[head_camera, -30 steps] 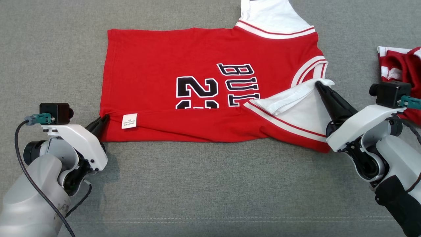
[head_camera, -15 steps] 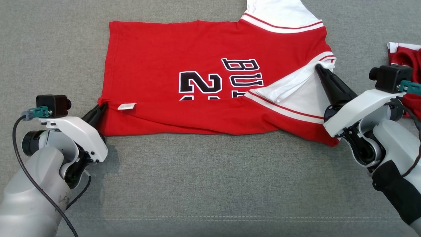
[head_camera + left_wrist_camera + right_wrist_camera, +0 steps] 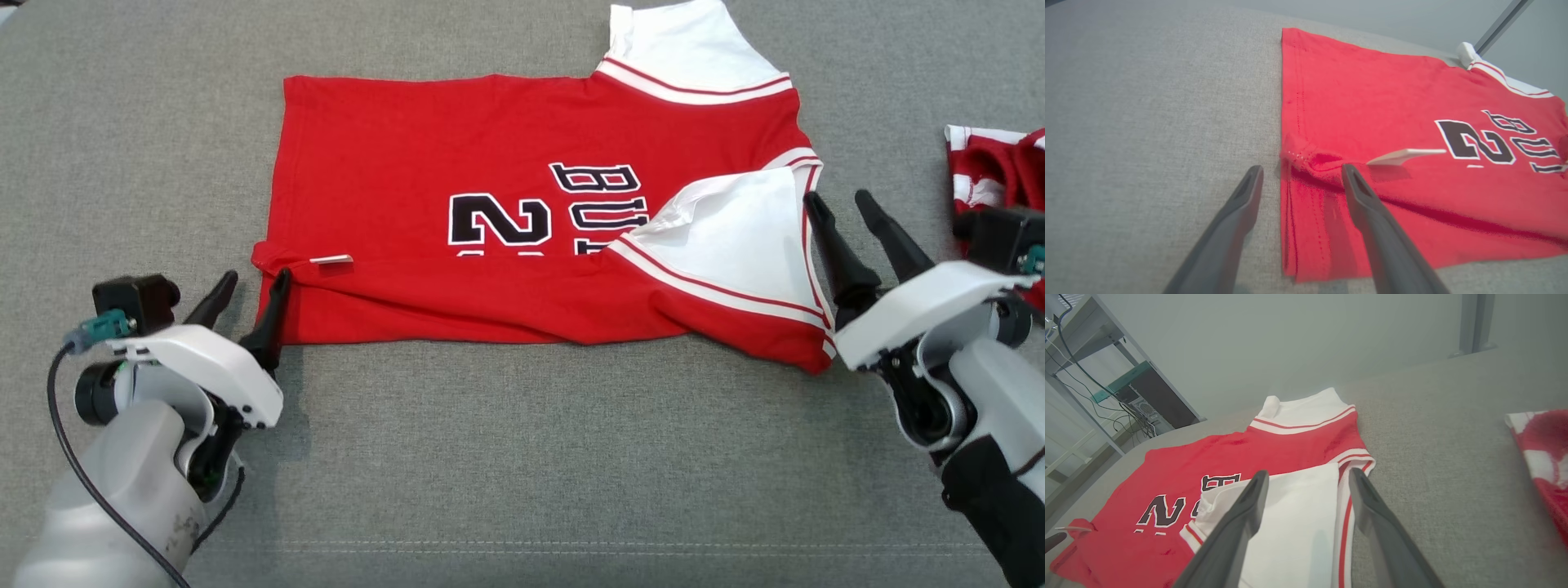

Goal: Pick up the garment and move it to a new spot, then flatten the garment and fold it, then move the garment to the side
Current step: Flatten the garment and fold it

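The garment (image 3: 506, 163) is a red jersey with black lettering and white sleeves, lying flat on the grey surface with its near edge folded over the body. My left gripper (image 3: 257, 278) stands open at the folded hem corner, one finger over the cloth (image 3: 1392, 102) and one over the grey surface. The same gripper (image 3: 1302, 168) holds nothing. My right gripper (image 3: 837, 198) is open beside the folded white sleeve (image 3: 735, 237). In the right wrist view its open fingers (image 3: 1308, 473) straddle the sleeve's striped edge (image 3: 1290, 522), empty.
A second red and white cloth (image 3: 992, 167) lies bunched at the far right, close to my right wrist. The grey padded surface (image 3: 522, 457) stretches toward me with a seam near its front. A metal shelf with cables (image 3: 1094, 375) stands beyond the surface.
Both grippers have opened and let go of the garment. The near hem and white sleeve now lie folded over the jersey. The right gripper has drawn back to the right of the sleeve.
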You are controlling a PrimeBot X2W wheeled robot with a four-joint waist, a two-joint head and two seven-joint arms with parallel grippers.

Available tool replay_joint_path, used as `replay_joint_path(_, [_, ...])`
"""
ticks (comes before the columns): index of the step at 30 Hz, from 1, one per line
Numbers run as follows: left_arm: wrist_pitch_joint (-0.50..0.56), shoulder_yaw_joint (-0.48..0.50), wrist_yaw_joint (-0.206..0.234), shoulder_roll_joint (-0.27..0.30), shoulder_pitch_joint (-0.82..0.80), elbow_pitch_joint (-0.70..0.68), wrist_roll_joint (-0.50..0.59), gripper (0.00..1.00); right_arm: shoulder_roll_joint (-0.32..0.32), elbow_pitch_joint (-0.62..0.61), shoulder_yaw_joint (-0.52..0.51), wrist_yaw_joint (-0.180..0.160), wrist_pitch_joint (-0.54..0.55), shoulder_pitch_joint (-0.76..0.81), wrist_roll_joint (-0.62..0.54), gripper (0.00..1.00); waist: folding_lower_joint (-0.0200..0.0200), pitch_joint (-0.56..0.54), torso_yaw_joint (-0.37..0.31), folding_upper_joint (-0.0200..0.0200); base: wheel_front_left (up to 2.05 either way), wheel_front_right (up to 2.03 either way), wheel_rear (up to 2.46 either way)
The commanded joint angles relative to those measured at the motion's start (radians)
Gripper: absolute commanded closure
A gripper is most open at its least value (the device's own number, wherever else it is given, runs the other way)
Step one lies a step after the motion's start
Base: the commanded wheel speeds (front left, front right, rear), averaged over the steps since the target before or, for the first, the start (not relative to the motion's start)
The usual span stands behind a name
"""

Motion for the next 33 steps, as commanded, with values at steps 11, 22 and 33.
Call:
replay_joint_path(11, [-0.014, 0.251, 0.041, -0.032, 0.209, -0.141, 0.162, 0.0, 0.029, -0.161, -0.155, 0.004, -0.013, 0.342, -0.074, 0.0, -0.0001, -0.067, -0.017, 0.0, 0.0, 0.0, 0.0])
replay_joint_path(22, [-0.014, 0.382, 0.025, -0.097, 0.299, -0.183, 0.288, 0.0, 0.083, -0.193, -0.207, 0.004, -0.013, 0.47, -0.067, 0.0, -0.0001, -0.086, -0.022, 0.0, 0.0, 0.0, 0.0])
replay_joint_path(33, [-0.014, 0.439, 0.007, -0.13, 0.314, -0.17, 0.359, 0.0, 0.119, -0.168, -0.192, 0.004, -0.013, 0.482, 0.044, 0.0, -0.0001, -0.084, 0.003, 0.0, 0.0, 0.0, 0.0])
